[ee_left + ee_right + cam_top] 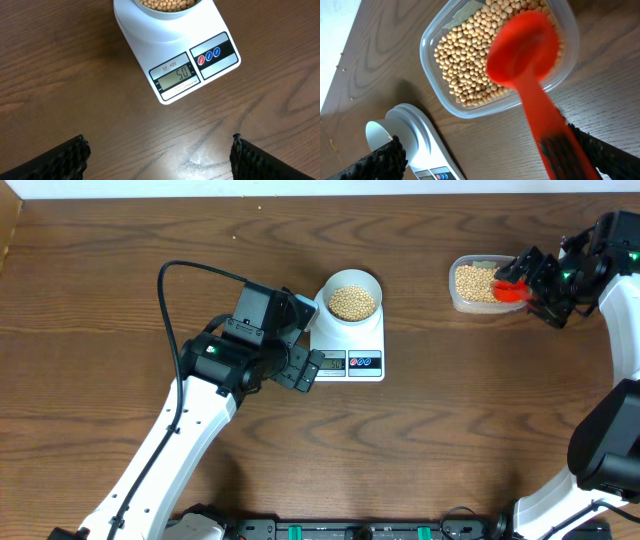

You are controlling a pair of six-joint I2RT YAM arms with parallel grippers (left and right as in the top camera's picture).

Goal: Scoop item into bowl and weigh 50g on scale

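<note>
Step in hand: You were at the end of the weighing, as I judge it. The display (179,73) on the scale (150,45) read 50, which was the target.
Bowl: The bowl (326,295) sat on the scale, at the end away from the display.
Beans: A good heap of beans (352,302) filled the bowl. More lay in the clear tub (424,50), well apart to the right of the scale.
Left claw: Your left claw (159,140) was spread wide with nothing between its fingers. It hung well above the table (60,75), just in front of the display.
Right claw: Your right claw (481,135) was spread wide above the tub. The red scoop (520,50) showed blurred between the fingers, its cup over the tub's beans. I could not tell whether either finger touched the handle.
Next move: You likely needed no more scooping. It called for leaving the scoop with the tub, lifting both arms clear, and not nudging the scale or bowl.
</note>
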